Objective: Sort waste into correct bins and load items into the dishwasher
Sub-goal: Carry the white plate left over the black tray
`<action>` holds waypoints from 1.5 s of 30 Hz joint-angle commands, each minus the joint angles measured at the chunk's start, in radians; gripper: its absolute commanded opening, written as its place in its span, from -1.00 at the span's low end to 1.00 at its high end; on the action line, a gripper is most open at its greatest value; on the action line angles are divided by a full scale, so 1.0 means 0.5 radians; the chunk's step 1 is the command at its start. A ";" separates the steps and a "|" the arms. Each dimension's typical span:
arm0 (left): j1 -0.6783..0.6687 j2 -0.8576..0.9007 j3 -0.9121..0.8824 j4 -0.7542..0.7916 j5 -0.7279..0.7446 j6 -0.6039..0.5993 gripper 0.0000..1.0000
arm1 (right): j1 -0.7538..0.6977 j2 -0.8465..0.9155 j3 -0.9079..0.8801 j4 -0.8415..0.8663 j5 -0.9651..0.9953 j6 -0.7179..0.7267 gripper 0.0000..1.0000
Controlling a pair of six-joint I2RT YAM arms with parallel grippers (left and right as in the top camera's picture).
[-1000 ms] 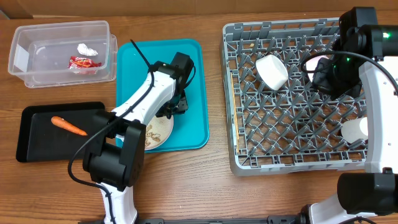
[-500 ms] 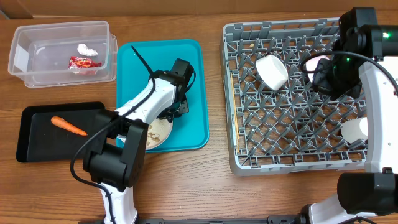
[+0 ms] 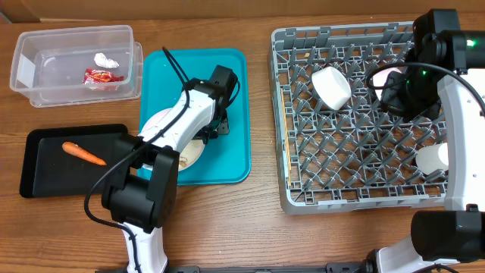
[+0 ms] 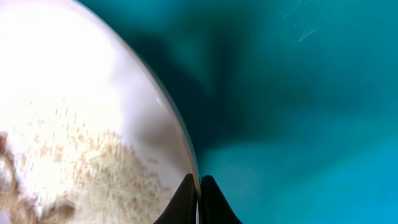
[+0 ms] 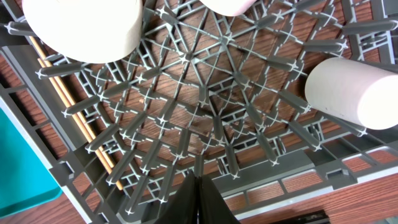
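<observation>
The left gripper [image 4: 198,186] pinches the rim of the white plate [image 3: 191,152] on the teal tray [image 3: 231,76], fingers tight together on its thin edge, apparently so the rice scraps [image 4: 81,168] can be tipped off before racking. The right gripper [image 5: 198,186], fingers together and empty, hangs over the grey dish rack [image 3: 303,199], near a white bowl [image 3: 331,87] lying inside it.

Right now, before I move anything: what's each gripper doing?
Left gripper: closed on the plate rim.
Right gripper: closed, holding nothing, over the dish rack.
</observation>
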 commanded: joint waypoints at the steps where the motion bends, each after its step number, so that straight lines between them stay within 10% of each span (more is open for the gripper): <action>1: 0.003 0.027 0.176 -0.134 -0.139 0.059 -0.92 | -0.002 -0.011 0.011 0.002 0.002 -0.004 -0.91; 24: 0.089 -0.004 0.526 -0.745 -0.188 -0.017 -0.92 | -0.002 -0.011 0.011 0.002 -0.011 -0.005 -0.91; 45: 0.844 -0.367 0.522 -0.863 0.391 0.308 -0.92 | -0.002 -0.011 0.011 -0.008 -0.012 -0.004 -0.91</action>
